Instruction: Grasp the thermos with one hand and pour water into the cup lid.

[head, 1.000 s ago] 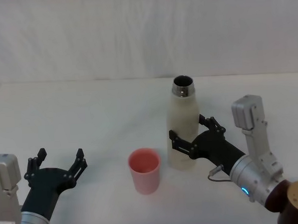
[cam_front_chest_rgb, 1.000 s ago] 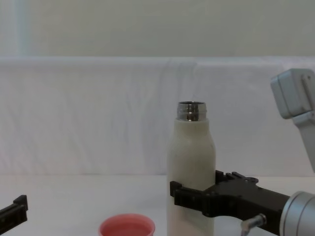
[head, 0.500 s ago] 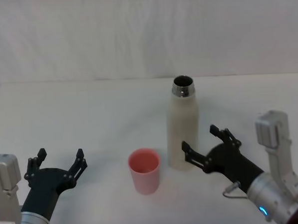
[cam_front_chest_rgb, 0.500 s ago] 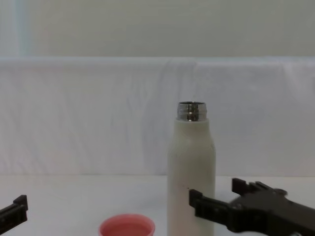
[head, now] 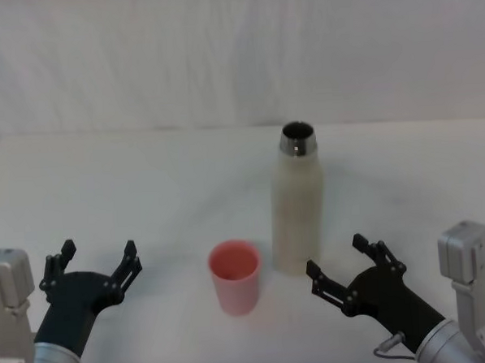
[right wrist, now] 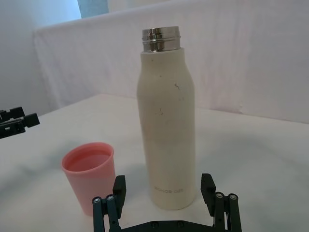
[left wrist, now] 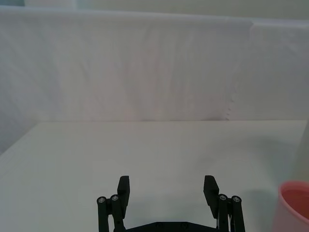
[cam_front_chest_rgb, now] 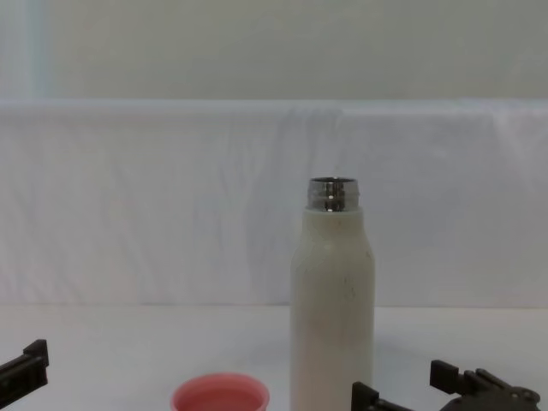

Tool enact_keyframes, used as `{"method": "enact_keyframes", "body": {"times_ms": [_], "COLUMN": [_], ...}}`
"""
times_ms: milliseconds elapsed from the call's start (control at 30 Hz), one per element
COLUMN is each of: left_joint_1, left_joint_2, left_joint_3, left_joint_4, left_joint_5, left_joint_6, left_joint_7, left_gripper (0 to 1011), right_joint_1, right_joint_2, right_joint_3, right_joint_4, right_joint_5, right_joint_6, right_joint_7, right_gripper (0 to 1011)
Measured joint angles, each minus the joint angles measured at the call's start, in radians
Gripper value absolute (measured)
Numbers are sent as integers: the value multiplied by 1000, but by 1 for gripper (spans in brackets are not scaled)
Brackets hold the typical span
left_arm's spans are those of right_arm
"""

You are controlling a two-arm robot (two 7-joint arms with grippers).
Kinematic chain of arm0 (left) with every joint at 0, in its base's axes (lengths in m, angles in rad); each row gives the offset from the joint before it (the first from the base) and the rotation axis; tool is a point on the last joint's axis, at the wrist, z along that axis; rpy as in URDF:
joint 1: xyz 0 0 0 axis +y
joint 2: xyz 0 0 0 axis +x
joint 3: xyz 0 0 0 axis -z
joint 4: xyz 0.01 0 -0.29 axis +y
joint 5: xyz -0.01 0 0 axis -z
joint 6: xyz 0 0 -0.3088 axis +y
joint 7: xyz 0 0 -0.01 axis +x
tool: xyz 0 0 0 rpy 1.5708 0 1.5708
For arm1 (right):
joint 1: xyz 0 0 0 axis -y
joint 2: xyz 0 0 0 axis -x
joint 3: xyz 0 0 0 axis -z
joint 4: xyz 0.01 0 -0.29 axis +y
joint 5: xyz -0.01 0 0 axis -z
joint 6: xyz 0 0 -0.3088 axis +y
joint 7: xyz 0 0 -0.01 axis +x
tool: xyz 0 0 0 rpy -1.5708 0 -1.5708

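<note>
The cream-white thermos (head: 297, 201) (right wrist: 166, 121) (cam_front_chest_rgb: 332, 295) stands upright and uncapped at the table's middle. Just to its left sits the pink cup lid (head: 235, 275) (right wrist: 90, 174) (cam_front_chest_rgb: 221, 395), also upright. My right gripper (head: 345, 268) (right wrist: 164, 191) is open, low over the table and a little nearer to me than the thermos, touching nothing. Its black fingertips (cam_front_chest_rgb: 365, 396) poke into the chest view's lower right. The left gripper (head: 94, 261) (left wrist: 167, 187) rests open at the near left, well clear of the cup lid (left wrist: 294, 205).
A white cloth covers the table (head: 145, 186) and a white draped backdrop (head: 219, 52) rises behind it. Open tabletop lies to the left of the cup lid and to the right of the thermos.
The right gripper let go of the thermos and drew back toward me and lower. The thermos stays standing in place. The left arm has not moved.
</note>
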Motion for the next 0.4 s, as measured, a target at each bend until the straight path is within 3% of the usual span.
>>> {"method": "enact_keyframes", "body": {"times_ms": [400], "left_joint_1": [0], "left_joint_2": [0], "left_joint_3": [0], "left_joint_4": [0], "left_joint_5": [0], "left_joint_6": [0], "left_joint_7": [0], "left_gripper": [1001], "right_joint_1": [5], "right_joint_2": [0], "right_joint_3": [-1], "right_joint_4": [0], "right_joint_5": [-1], "right_joint_6": [5], "right_joint_7": [0], "right_gripper": [1001]}}
